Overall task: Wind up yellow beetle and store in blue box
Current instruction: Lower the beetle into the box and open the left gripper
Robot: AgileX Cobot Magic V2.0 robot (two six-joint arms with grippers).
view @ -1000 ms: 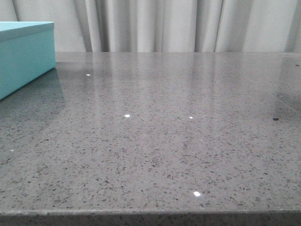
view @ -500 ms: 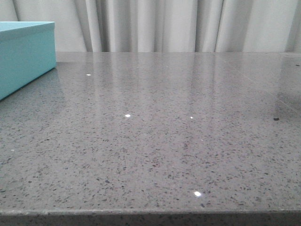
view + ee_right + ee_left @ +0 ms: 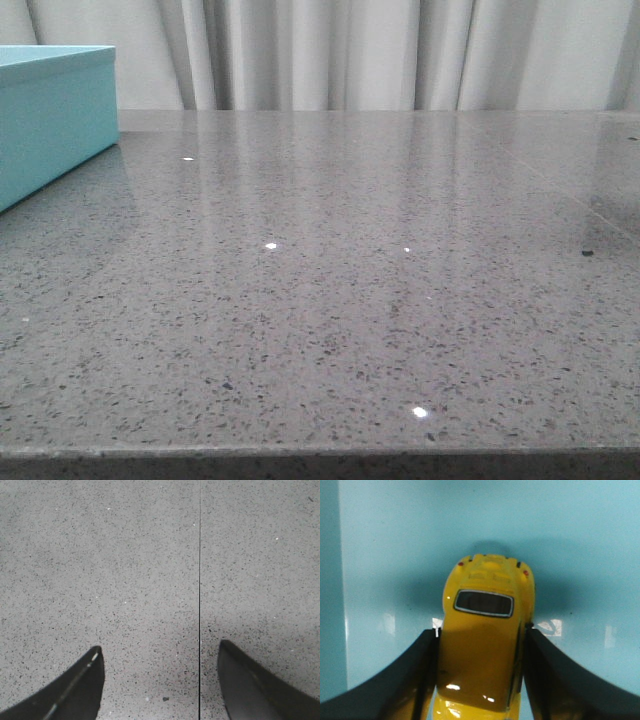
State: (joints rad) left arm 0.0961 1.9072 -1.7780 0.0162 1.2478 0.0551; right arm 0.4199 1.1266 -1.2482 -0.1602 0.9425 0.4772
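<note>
The yellow beetle (image 3: 485, 630) shows only in the left wrist view, seen from above with its rear window facing away from the wrist. My left gripper (image 3: 482, 629) is shut on the beetle, one dark finger against each side. Turquoise surface lies under it, the inside of the blue box (image 3: 385, 555), and the car casts a shadow on it. The blue box (image 3: 50, 120) stands at the far left in the front view; neither arm shows there. My right gripper (image 3: 160, 647) is open and empty above the bare grey table.
The grey speckled table (image 3: 350, 300) has a thin seam (image 3: 200, 580) running between the right gripper's fingers. A box wall (image 3: 329, 580) rises beside the beetle. A white curtain (image 3: 350, 50) hangs behind the table. A small dark speck (image 3: 586, 252) lies at the right.
</note>
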